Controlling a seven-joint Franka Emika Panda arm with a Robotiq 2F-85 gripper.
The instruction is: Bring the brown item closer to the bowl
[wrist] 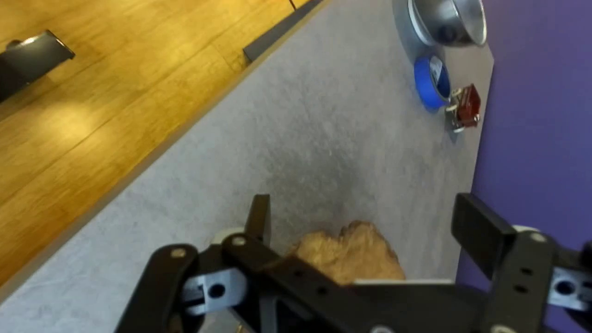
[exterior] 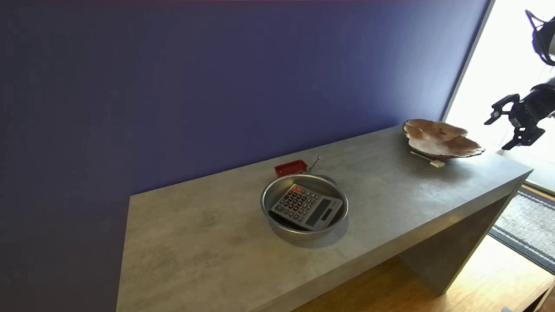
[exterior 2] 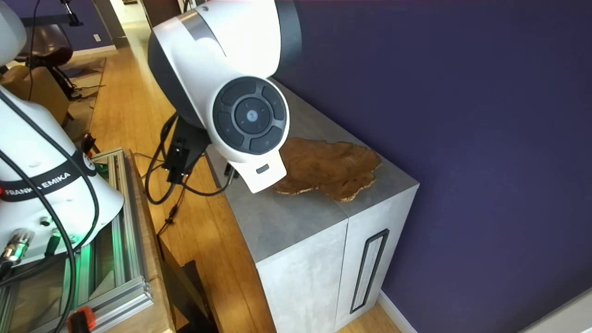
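In an exterior view, gripper [exterior: 497, 135] spread wide, near brown dish [exterior: 440, 141]; metal bowl [exterior: 299, 236] well apart on same counter [exterior: 195, 238], calculator [exterior: 306, 208] tilted inside, markings too small to read; in an exterior view, robot base [exterior 2: 34, 150] lettered "FRANKA EMIKA", arm [exterior 2: 194, 78] partly hiding dish; in wrist view, blue ring [wrist: 424, 88] near bowl, label [wrist: 436, 69] unreadable.

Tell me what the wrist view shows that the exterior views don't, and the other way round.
Only the wrist view plainly shows the blue ring-shaped item with a pale label; an exterior view has at most a sliver behind the round grey metal bowl.

Only an exterior view shows the flat grey calculator inside that bowl, the white robot arm and the dark-framed cabinet handle.

The wrist view and an exterior view share the bowl, the brown irregular-edged dish, the small red rectangular object, the black fingers and the purple wall.
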